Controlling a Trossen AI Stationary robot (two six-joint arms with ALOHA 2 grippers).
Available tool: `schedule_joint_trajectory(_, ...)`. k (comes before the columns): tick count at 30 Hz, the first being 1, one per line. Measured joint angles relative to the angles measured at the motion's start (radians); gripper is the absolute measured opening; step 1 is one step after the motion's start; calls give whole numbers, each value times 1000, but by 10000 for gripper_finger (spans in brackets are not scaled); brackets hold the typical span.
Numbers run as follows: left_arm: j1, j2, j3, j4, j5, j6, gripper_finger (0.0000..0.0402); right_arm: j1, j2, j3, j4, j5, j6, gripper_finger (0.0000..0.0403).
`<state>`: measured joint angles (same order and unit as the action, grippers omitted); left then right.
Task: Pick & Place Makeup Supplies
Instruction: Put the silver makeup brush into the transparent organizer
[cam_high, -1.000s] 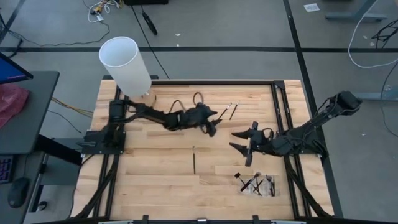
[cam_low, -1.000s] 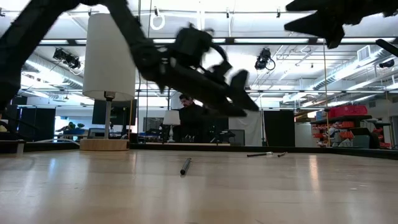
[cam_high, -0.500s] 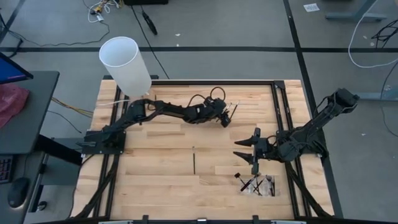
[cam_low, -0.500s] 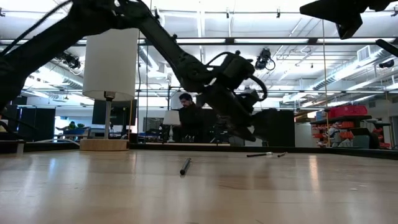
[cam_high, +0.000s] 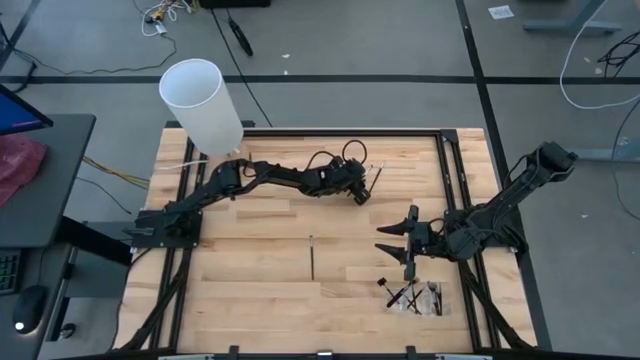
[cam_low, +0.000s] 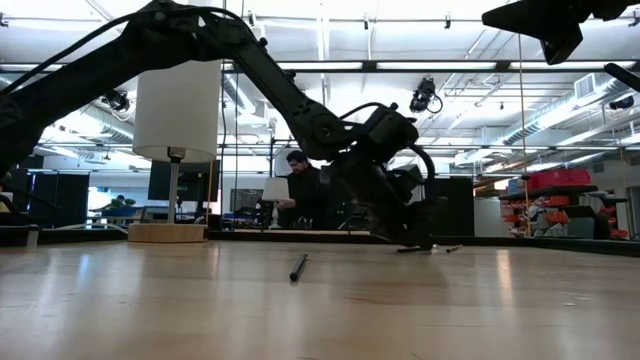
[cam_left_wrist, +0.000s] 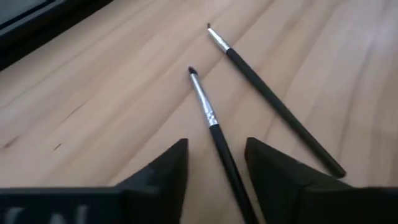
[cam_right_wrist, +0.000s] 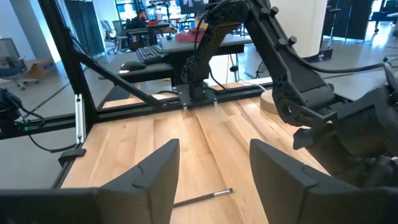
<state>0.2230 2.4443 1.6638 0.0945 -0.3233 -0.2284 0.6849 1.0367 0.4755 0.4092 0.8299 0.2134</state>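
Two thin makeup brushes with dark handles and silver ferrules lie flat side by side on the wood near the table's far edge. They are the near brush (cam_left_wrist: 208, 115) and the farther brush (cam_left_wrist: 267, 93), seen from above as a pair (cam_high: 378, 176). My left gripper (cam_left_wrist: 216, 171) is low over them and open. Its fingers stand on either side of the near brush's handle without touching it. A third brush (cam_high: 311, 258) lies alone mid-table. My right gripper (cam_high: 398, 243) hangs open above the table's right half, with nothing in it.
A small clear tray (cam_high: 430, 300) holding several brushes sits near the table's front right. A tall white cylinder (cam_high: 203, 107) stands on a wooden base at the far left corner. A black frame rail (cam_high: 340, 131) borders the far edge.
My left gripper has swung from mid-table toward the far edge and the right. It has sunk and tipped its fingers down until they straddle the near brush of the pair. The brushes have not moved.
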Motion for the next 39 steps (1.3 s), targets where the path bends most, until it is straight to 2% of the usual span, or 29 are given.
schedule_joint_trajectory(8, 1, 1, 1, -45, 78, 25, 19, 18, 0, 0, 1, 0, 11, 196)
schedule_joint_trajectory(11, 9, 2, 0, -61, 150, 15, 15, 30, 0, 0, 0, 0, 11, 196)
schedule_joint_trajectory(21, 5, -43, -6, -156, 144, 26, 9, 67, 0, 0, -35, 0, 51, 196)
schedule_joint_trajectory(24, 3, -75, -47, -156, 140, 28, 9, 83, 0, 0, -61, 0, 90, 196)
schedule_joint_trajectory(27, 2, -131, -139, -130, 124, 20, 8, 103, 0, 0, -89, 0, 136, 196)
schedule_joint_trajectory(29, 2, -180, -232, -57, 127, -1, 6, 114, 0, 0, -102, 0, 154, 196)
schedule_joint_trajectory(32, -2, -261, -392, 100, 170, -44, 1, 123, 0, 0, -114, 11, 163, 196)
schedule_joint_trajectory(39, -34, -429, -712, 443, 175, -114, 2, 121, 4, 0, -139, 97, 168, 196)
